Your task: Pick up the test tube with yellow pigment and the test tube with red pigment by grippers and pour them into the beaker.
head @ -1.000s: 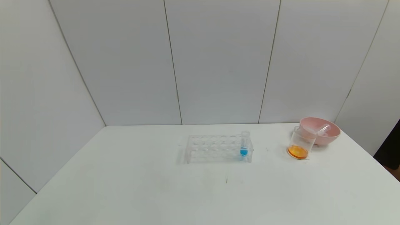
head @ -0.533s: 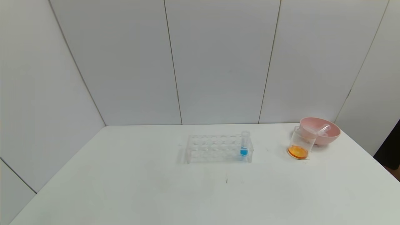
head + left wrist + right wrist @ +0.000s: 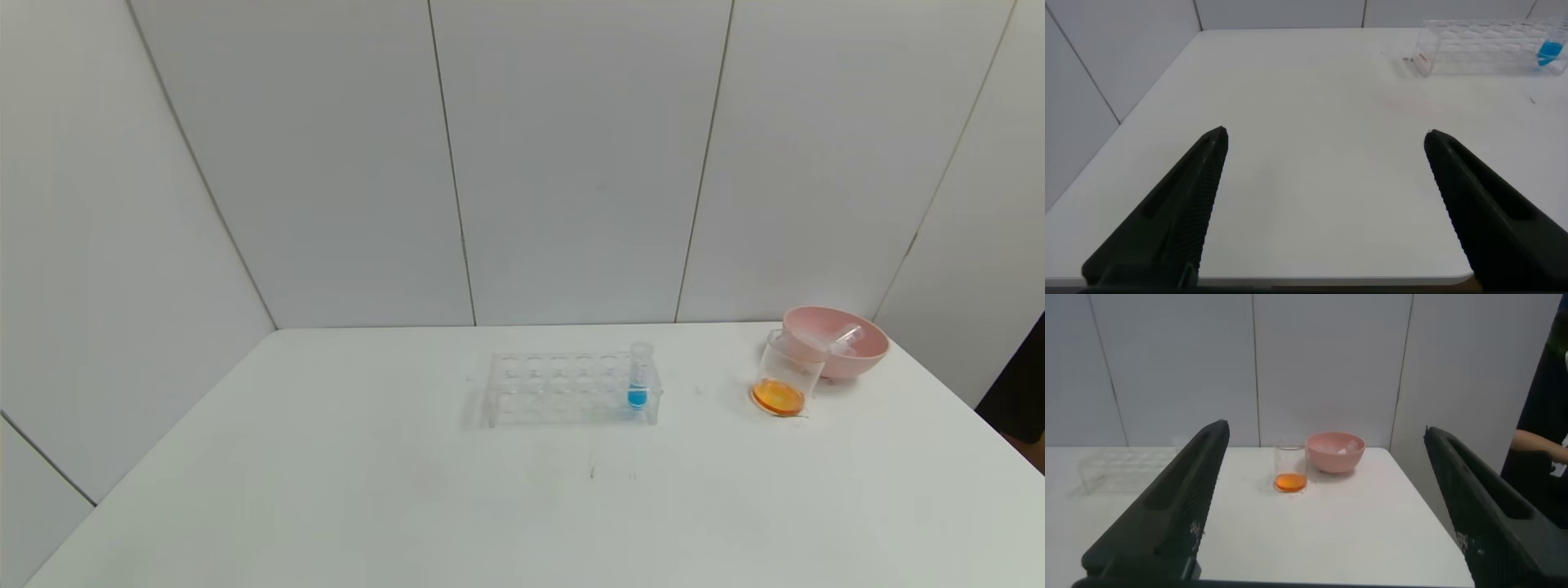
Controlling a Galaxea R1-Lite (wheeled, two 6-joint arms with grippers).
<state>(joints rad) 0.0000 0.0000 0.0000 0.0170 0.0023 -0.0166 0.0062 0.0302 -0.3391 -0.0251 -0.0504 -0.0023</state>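
Head view, and the white table point(image 3: 326, 490) fills the lower half of the frame with neither arm on it; at centre sits the clear tube rack point(image 3: 571, 389), and one blue-tipped tube point(image 3: 638, 377) stands upright in its right end; over at the right edge of the frame the beaker point(image 3: 785, 374) stands with a pool of orange liquid in its bottom, just in front of and touching the pink bowl point(image 3: 841, 339); two clear, emptied tubes point(image 3: 833, 339) lie slanted in that bowl, one poking over the rim, and which of them carried the yellow pigment and which the red cannot be told.

Left wrist view now: the left gripper point(image 3: 1327, 208) hangs at the near edge of the table, its black fingers spread wide with nothing between them; the rack shows in the upper right of that frame.

Right wrist view: the right gripper point(image 3: 1327, 502) is likewise spread wide and holding nothing, back from the table's edge; the beaker and bowl sit mid-frame beyond it, well apart from the fingers.
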